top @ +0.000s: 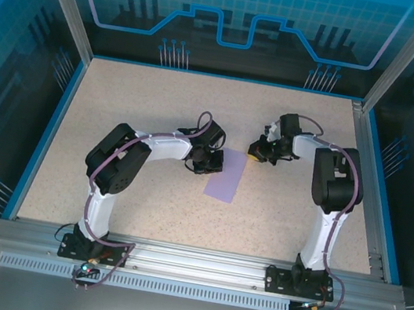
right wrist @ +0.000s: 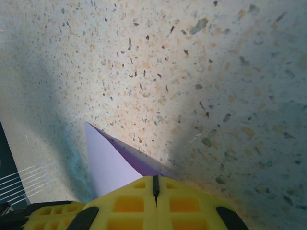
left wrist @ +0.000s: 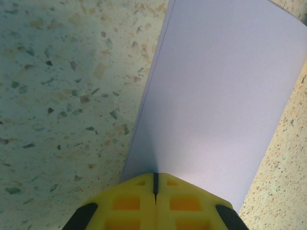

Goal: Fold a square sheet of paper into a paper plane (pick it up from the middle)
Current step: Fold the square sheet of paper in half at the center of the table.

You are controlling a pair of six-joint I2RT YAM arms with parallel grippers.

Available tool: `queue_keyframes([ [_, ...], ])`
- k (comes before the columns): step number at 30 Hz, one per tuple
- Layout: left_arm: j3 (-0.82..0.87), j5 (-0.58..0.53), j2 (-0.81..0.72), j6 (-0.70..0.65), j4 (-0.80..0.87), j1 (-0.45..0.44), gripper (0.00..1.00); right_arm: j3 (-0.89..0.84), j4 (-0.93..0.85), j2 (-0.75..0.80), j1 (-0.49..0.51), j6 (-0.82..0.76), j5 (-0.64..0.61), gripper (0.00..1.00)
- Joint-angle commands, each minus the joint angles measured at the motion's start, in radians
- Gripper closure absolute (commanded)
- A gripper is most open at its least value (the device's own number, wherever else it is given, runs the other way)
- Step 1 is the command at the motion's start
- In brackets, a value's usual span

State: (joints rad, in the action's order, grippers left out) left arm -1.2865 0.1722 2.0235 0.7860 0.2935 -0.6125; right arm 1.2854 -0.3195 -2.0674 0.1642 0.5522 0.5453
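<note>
Two clenched grippers flank the square sheet of paper [top: 226,176], which lies mid-table [top: 137,96] as a narrow strip that looks folded once. Your left gripper [top: 203,160] has its shut tips at the sheet's left edge. Your right gripper [top: 261,151], jaws also pressed together, sits at the far corner, where a darker second layer peeks out. Whether either pinches paper, I cannot tell. Press flat and work along the crease slowly, keeping both layers aligned.

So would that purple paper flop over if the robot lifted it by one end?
Probably: the paper looks very thin and lies on the table, so it would likely droop. One edge curls up a little, so it seems light and bendy. Pushed, it might slide or crumple.
</note>
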Motion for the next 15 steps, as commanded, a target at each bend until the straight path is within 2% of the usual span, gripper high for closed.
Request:
queue_keyframes([
  [1,0.046,0.012,0.053,0.015,0.062,-0.014,1.0,-0.025,0.014,-0.05,0.011,-0.013,-0.035,0.95],
  [7,0.038,-0.014,0.058,0.036,0.089,-0.039,1.0,0.065,-0.128,-0.101,0.022,-0.067,-0.1,0.94],
  [12,0.043,-0.039,0.045,0.064,0.091,-0.049,1.0,0.094,-0.121,-0.079,-0.002,-0.069,0.068,0.92],
  [15,0.043,-0.058,0.031,0.083,0.093,-0.056,1.0,0.102,-0.153,-0.006,-0.003,-0.09,0.048,0.89],
])
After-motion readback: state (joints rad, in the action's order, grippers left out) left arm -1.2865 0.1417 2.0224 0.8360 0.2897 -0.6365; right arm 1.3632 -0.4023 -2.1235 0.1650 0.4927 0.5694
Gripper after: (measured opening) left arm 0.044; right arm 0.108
